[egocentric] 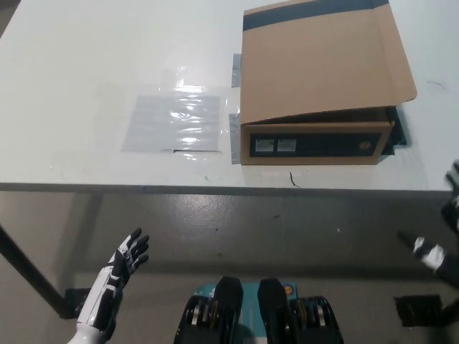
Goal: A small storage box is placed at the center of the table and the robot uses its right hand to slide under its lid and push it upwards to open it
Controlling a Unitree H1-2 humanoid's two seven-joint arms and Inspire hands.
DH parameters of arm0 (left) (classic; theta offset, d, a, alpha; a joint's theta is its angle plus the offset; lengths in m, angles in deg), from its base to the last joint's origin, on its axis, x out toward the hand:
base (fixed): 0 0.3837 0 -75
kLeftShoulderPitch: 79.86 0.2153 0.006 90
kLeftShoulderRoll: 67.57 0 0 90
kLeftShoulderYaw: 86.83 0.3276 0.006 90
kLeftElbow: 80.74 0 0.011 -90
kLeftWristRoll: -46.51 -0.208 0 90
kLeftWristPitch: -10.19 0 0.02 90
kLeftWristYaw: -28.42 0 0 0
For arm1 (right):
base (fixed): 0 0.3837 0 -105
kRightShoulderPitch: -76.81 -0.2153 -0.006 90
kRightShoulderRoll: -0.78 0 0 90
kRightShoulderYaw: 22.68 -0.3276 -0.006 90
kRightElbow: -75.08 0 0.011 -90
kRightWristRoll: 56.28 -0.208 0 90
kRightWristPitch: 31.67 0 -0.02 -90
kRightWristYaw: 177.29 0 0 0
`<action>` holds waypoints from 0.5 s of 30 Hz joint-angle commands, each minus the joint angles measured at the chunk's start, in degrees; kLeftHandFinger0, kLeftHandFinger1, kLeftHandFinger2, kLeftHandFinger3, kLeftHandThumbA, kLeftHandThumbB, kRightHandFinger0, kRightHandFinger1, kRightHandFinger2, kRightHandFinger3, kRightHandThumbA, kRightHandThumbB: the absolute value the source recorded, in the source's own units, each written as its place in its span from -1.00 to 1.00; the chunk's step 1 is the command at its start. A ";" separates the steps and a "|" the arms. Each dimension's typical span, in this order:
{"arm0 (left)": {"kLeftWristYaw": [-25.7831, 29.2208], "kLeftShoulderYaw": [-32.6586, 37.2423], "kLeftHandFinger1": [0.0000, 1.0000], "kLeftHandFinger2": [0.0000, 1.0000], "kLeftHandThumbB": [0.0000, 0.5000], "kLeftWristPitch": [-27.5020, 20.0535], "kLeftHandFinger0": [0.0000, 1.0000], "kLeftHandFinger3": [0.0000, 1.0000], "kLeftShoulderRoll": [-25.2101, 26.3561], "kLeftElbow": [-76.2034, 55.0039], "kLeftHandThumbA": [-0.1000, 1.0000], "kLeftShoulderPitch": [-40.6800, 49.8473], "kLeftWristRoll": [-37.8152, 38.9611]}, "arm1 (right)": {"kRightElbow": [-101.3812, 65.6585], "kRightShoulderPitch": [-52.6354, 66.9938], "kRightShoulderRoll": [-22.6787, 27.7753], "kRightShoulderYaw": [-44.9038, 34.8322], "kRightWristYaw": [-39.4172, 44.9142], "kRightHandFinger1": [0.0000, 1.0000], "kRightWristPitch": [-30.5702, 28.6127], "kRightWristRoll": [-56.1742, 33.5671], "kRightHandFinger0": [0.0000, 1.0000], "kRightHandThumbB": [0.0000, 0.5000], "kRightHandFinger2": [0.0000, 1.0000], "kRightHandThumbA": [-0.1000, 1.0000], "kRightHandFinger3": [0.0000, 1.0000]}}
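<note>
A flat brown cardboard box (319, 79) is seen at one o'clock, lid slightly lifted; the white left hand (126, 259) is spread at seven; the black right hand (443, 240), at four, cannot be judged.

One cardboard box (319, 86), one clear plastic sheet (174, 122), one table (72, 72), two robot hands.

The brown cardboard storage box (319, 93) sits on the white table (64, 86), near its front edge; a clear plastic sheet (174, 122) lies just left of it
</note>
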 commanded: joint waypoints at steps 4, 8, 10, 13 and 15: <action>-0.68 0.15 1.00 1.00 0.34 -2.37 1.00 1.00 0.82 -0.84 1.00 -0.95 -0.26 | 2.52 -10.15 -0.15 -4.02 -2.39 1.00 5.41 -13.16 1.00 -0.26 1.00 1.00 1.00; -0.50 0.37 1.00 1.00 0.37 -1.55 1.00 1.00 0.93 -1.44 1.00 -0.88 -1.14 | 6.49 -14.17 -0.25 -5.74 -1.41 1.00 7.21 -18.13 1.00 -0.16 1.00 1.00 1.00; -0.53 0.35 1.00 1.00 0.38 -1.40 1.00 1.00 0.86 -1.48 1.00 -0.89 -1.00 | 9.44 -16.57 -0.52 -6.88 -1.45 1.00 8.07 -20.51 1.00 -0.04 1.00 1.00 1.00; -0.66 0.40 1.00 1.00 0.39 -1.12 1.00 1.00 0.95 -1.39 1.00 -1.01 -0.99 | 15.72 -20.67 -0.76 -8.60 0.03 1.00 7.76 -23.45 1.00 0.02 1.00 1.00 1.00; -0.85 0.48 1.00 1.00 0.39 -1.01 1.00 1.00 1.16 -1.41 1.00 -1.05 -1.05 | 19.13 -22.56 -0.60 -9.30 0.87 1.00 7.58 -23.59 1.00 0.03 1.00 1.00 1.00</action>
